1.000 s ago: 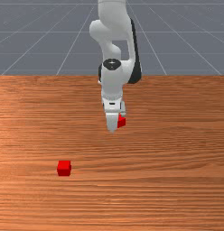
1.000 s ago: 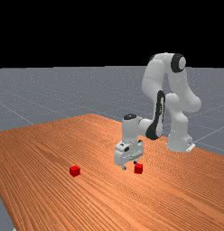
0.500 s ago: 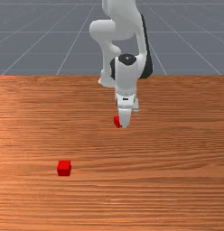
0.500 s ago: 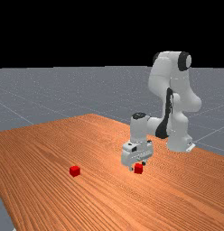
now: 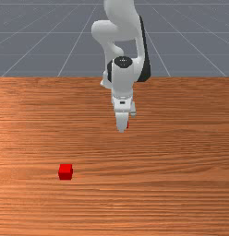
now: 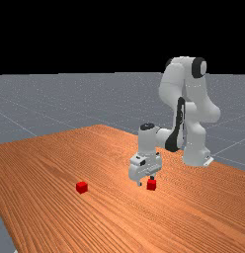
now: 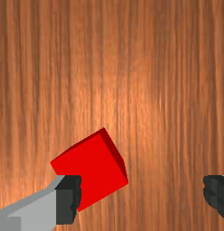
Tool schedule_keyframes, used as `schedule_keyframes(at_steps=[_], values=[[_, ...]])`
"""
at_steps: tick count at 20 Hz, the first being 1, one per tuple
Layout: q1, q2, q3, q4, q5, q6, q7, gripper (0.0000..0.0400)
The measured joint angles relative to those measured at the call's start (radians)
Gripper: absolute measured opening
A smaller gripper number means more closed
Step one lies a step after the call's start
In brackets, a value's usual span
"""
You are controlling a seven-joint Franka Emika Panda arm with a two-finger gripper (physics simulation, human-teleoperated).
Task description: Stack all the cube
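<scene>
While hanging low over the orange-brown tabletop (image 6: 119, 222), ends in one claw (image 6: 146, 181), released, with two fingers (image 7: 67, 202) spread wide and nothing gripped between them. Belongs to one arm (image 6: 195, 138), white and grey with black bands, reaching across toward the far view's left.

Two red cubes in all, well apart from each other, each set directly on the tabletop. Of these two, one close cube (image 7: 93, 169) right by the claw and one outlying cube (image 6: 82, 188) well away from it.

From the wrist view, one finger overlapping part of the close cube, and one finger well to the side of it, with wood grain visible between. Impossible to tell about any touch between the nearer finger and the close cube. Turned at a slant to the line joining the two fingers, with one bright top face and darker sides on view.

In the front view, mostly hidden behind the claw, with just one red sliver of the close cube peeking out on the front view's right of the fingertip. As for the outlying cube, placed toward the front view's left and closer to that camera; in the far view, off toward the far view's left of the claw.
</scene>
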Motion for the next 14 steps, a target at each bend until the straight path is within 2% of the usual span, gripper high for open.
schedule_keyframes(at_steps=[2,7,14], values=[[-0.015,0.006,0.01,0.001,0.013,0.006,-0.018,0.04],[0.032,0.01,0.008,0.008,0.016,0.003,0.063,0.04],[0.027,0.015,0.014,0.014,0.012,0.004,0.039,0.04]])
